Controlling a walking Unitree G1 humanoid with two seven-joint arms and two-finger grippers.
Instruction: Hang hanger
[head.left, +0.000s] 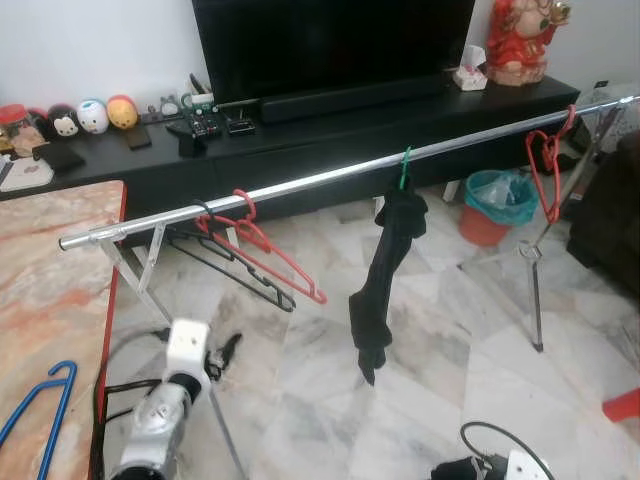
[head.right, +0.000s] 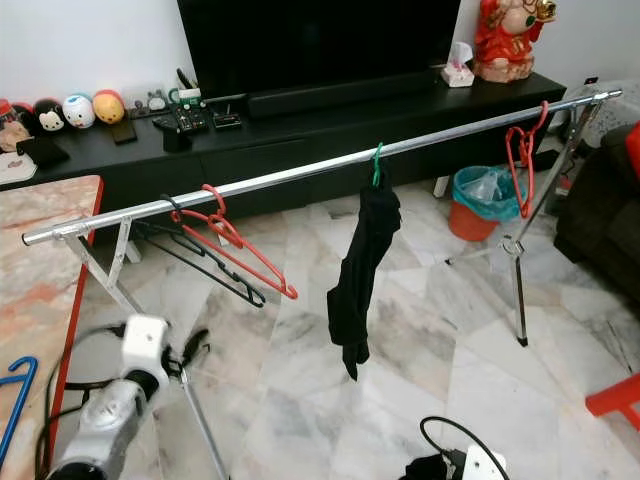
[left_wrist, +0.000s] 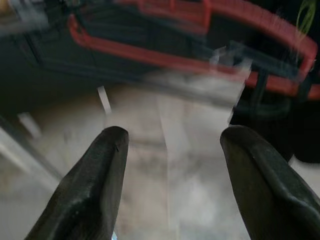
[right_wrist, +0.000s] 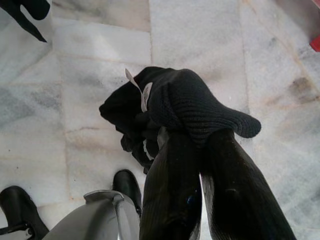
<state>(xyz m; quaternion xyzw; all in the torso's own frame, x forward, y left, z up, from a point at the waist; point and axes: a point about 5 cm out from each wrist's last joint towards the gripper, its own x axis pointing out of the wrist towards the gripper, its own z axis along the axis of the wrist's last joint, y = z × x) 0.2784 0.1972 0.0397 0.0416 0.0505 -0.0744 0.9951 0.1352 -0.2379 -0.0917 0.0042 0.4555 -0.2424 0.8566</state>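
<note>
Marble floor (head.left: 420, 380), pale grey veined tiles, glossy. Long chrome rail (head.left: 330, 178) runs across my view on thin metal legs, tubular and shiny. On it I see a red hanger (head.left: 262, 250) and a thin black wire hanger (head.left: 232, 265) near the left end, a green hook (head.left: 405, 168) mid-rail carrying a limp black garment (head.left: 385, 275), and another red hanger (head.left: 548, 165) near the right end. Blue hanger (head.left: 40, 410), smooth plastic, lies flat on the red-edged marbled table (head.left: 50, 280) at my left, not on the rail.

Left gripper (left_wrist: 170, 150): my two black fingers (left_wrist: 97, 185) spread wide, matte and rounded, nothing between them, pointing at blurred red hanger bars above the floor. From the head I see that silver arm low, below the rail's left end.

Right gripper (right_wrist: 197, 170): fingers pressed together, clamped on a bunched black knit cloth (right_wrist: 180, 107), ribbed texture, small white tag showing, held over the floor tiles.
</note>
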